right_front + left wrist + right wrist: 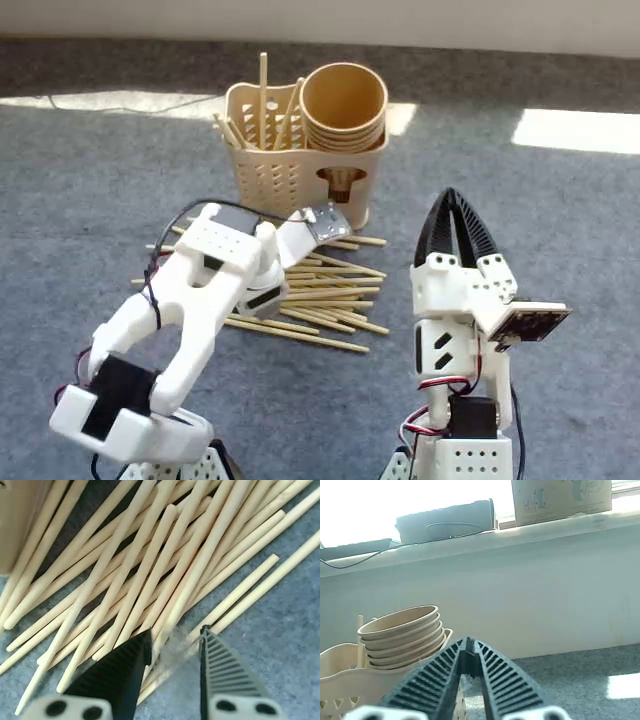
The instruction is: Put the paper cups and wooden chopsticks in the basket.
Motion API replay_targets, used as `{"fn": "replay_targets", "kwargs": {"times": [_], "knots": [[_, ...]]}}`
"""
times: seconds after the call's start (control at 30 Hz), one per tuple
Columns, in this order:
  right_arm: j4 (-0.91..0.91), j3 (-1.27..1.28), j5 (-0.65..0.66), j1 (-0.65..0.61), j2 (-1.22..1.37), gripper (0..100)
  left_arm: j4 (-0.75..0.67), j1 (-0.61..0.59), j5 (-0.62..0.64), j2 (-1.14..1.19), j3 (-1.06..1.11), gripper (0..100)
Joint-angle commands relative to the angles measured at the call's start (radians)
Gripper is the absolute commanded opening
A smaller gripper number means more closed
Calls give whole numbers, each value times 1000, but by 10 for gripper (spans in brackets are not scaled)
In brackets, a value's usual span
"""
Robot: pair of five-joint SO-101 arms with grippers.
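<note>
Presently, cups (343, 100) sit stacked in the basket (270, 185), with several chopsticks (263, 95) upright beside them. A pile (325, 295) of more lies on the carpet (570, 250) just before the basket. Over it the left claw (175, 637) stands half open, gripping nothing. Off the basket's side, the right claw (455, 205) is fully closed, empty.

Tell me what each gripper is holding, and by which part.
Nothing is held. The left gripper hangs open over the loose pile of pale wooden chopsticks, clamping none; the right gripper is shut on nothing.
</note>
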Motion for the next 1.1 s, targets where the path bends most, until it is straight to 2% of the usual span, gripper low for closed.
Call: {"fn": "replay_targets", "kwargs": {"times": [0.0, 0.4, 0.67, 1.07], "knots": [[4, 108, -2, 10, -16, 6, -35, 22, -5, 22, -47, 148], [4, 108, -2, 10, -16, 6, -12, 97, -5, 50, -45, 7], [4, 108, -2, 12, -16, 6, 54, 113, -2, 2, -44, 5], [4, 108, -2, 12, -16, 6, 232, 113, 0, -318, -48, 5]]}}
